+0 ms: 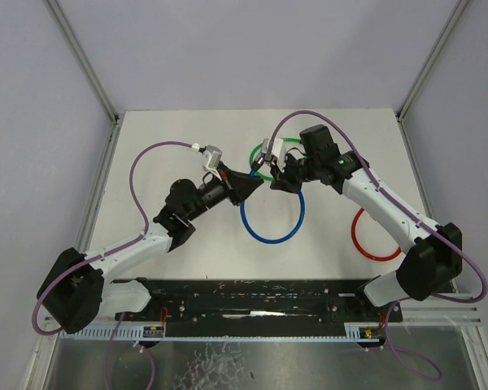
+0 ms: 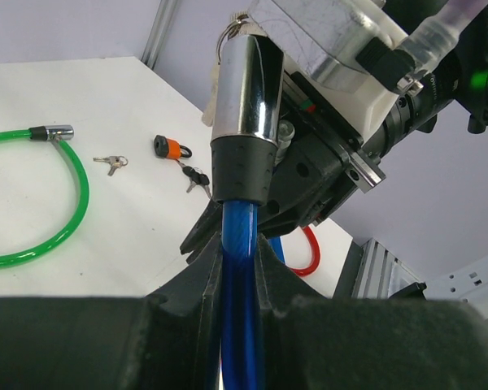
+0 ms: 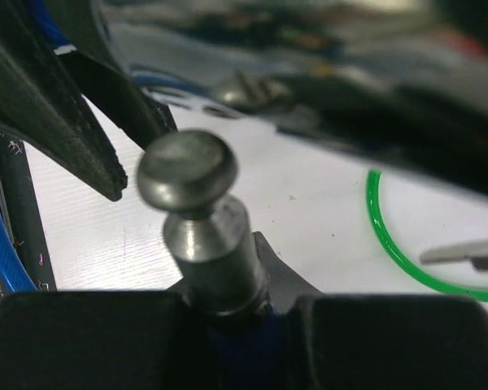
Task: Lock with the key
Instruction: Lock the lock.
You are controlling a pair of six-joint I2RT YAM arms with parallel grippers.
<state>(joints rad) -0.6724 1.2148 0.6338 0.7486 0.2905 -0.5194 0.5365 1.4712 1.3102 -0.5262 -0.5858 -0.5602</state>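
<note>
The left gripper point(image 1: 254, 184) is clamping the blue cable point(image 2: 240, 268) just beneath its lock barrel point(image 2: 242, 89). The right gripper point(image 1: 281, 180) is gripping the locking pin point(image 3: 197, 203), apart from the barrel. Loose keys point(image 2: 111, 163) are lying beyond the left gripper. Insertion and key-turning seem outstanding.

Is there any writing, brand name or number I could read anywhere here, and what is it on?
No text can be read in any view.
Small yellow tags on the black rail: too small to read.
Chrome barrel of the blue cable lock: no lettering shows.
Orange padlock: no lettering shows.
</note>
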